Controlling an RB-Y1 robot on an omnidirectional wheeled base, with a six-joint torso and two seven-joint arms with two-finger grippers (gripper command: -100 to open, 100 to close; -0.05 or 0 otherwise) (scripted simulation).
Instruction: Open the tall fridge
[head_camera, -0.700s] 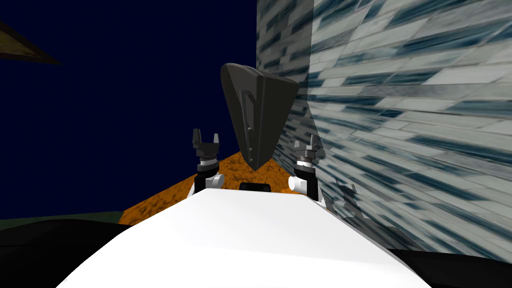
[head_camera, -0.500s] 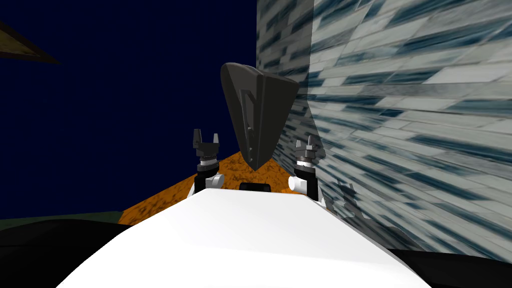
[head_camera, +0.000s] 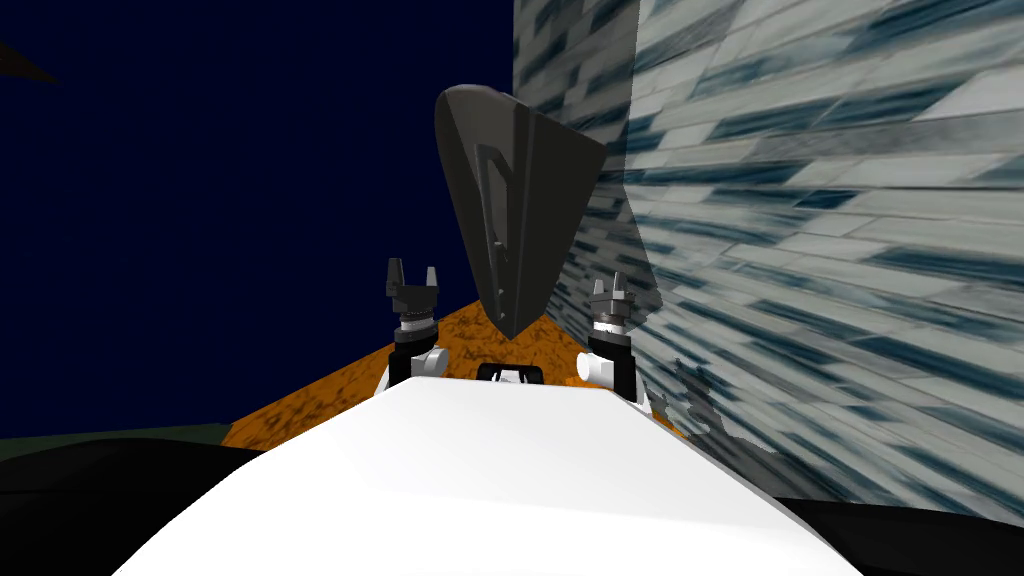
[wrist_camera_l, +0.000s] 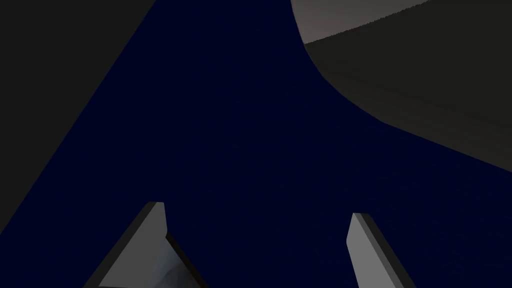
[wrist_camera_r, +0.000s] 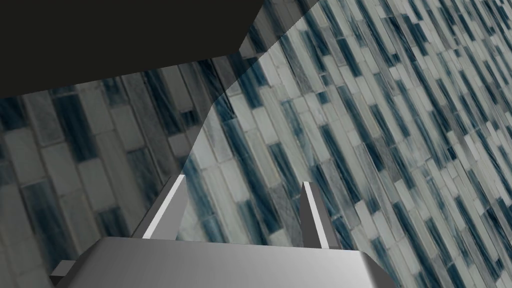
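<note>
The tall fridge (head_camera: 515, 210) stood straight ahead of us on the orange floor (head_camera: 340, 395), a dark grey box seen from steeply above, with its right side close against the blue-and-grey tiled wall (head_camera: 820, 250) and a flat dark blue wall (head_camera: 250, 150) behind and to its left. A long, narrow handle (head_camera: 495, 200) ran lengthwise down the front face. Whether the door sat flush we could not tell from this angle. The left gripper (head_camera: 412, 275) was raised to the left of the fridge's lower end, apart from it. In the left wrist view its fingers (wrist_camera_l: 367, 250) stood wide and released with nothing between them, pointing at the dark blue wall, and a rounded dark grey surface lay off to one side beyond them. The right gripper (head_camera: 608, 290) was raised to the right of the fridge's lower end, near the tiled wall. In the right wrist view its fingers (wrist_camera_r: 167, 215) were likewise parted and bare, facing the tiles, with a flat dark surface (wrist_camera_r: 125, 40) beyond their tips. Neither gripper touched the fridge or its handle.
</note>
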